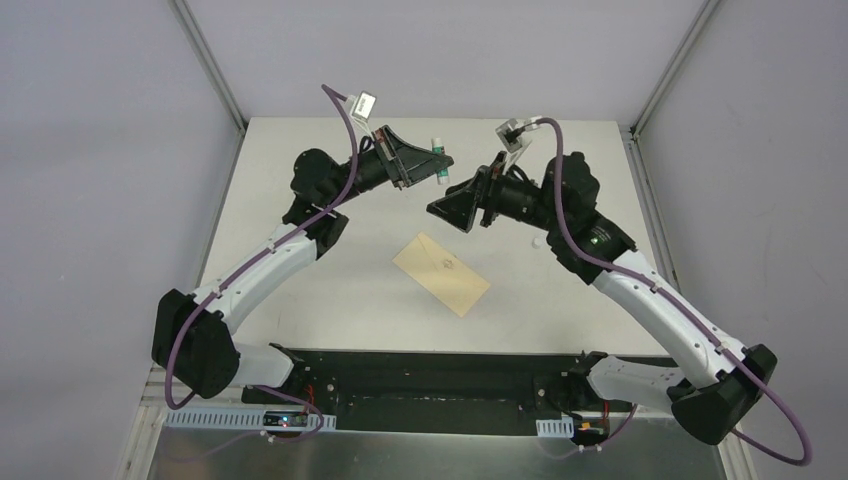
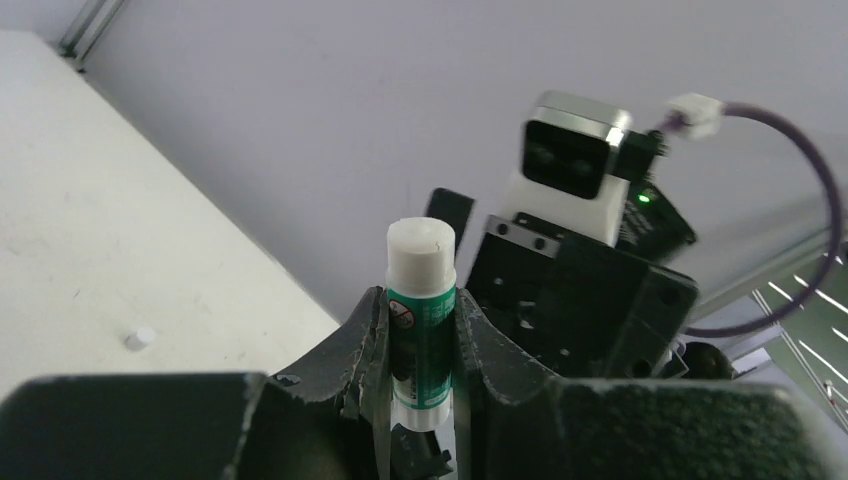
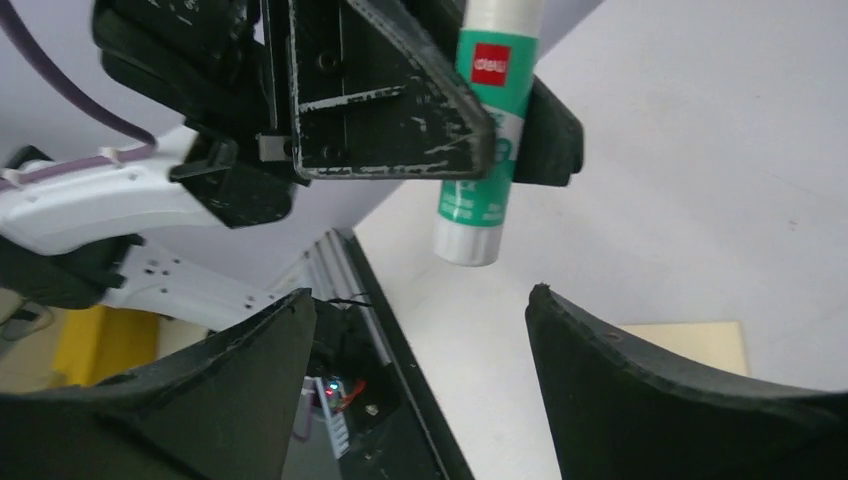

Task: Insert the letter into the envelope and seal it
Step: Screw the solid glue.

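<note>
Green-and-white glue stick (image 2: 421,330) sits pinched in the left jaws, raised beyond the envelope (image 1: 441,272); the right jaws stand spread. Sealing seems in hand: next, the glue must come down to the envelope.

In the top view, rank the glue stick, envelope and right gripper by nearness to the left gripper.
1. Glue stick, clamped in the left gripper.
2. Right gripper, open, just opposite on the right.
3. Envelope, lying flat below, toward the near side.
</note>
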Controlling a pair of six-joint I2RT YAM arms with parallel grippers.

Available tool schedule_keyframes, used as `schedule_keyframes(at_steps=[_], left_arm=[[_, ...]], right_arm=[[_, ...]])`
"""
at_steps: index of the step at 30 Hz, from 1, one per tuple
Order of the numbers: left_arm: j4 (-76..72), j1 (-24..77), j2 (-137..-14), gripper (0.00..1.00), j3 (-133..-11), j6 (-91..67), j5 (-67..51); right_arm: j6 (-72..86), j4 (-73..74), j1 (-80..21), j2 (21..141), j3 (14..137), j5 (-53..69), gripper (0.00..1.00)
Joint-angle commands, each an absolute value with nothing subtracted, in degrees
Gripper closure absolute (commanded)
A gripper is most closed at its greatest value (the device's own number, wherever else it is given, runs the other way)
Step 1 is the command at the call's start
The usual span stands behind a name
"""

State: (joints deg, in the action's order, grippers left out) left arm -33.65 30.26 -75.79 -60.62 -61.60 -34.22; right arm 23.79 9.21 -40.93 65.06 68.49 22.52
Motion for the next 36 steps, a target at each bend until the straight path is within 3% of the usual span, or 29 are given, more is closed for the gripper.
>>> schedule_keyframes(at_steps=[1,9,15,19,28,36], left_arm=[[-46.87,29.62,-76.64,1.0,-61.0,-65.09,-38.73],[-56.73,29.62,-79.35,1.0,-60.9,-71.65,-39.11],[-57.74,29.62,-79.61,1.0,-60.95,-72.75,-38.67],[-57.98,29.62,-79.63,1.0,-60.83,-72.97,-38.44],[-58.35,29.72,-79.54,1.0,-60.3,-73.51,-38.07],[-58.36,29.71,-79.37,1.0,-59.85,-73.76,-37.86]], right_arm=[[39.54,-10.93,-36.59,63.46,64.75,40.3,0.21],[57.01,-34.66,-33.97,65.97,58.26,39.58,0.36],[63.07,-43.34,-33.84,67.9,54.99,35.29,0.43],[64.63,-44.82,-33.88,68.46,54.08,33.29,0.49],[64.36,-43.49,-33.84,68.85,53.97,31.76,0.49],[62.7,-40.19,-33.84,69.21,55.77,31.45,0.64]])
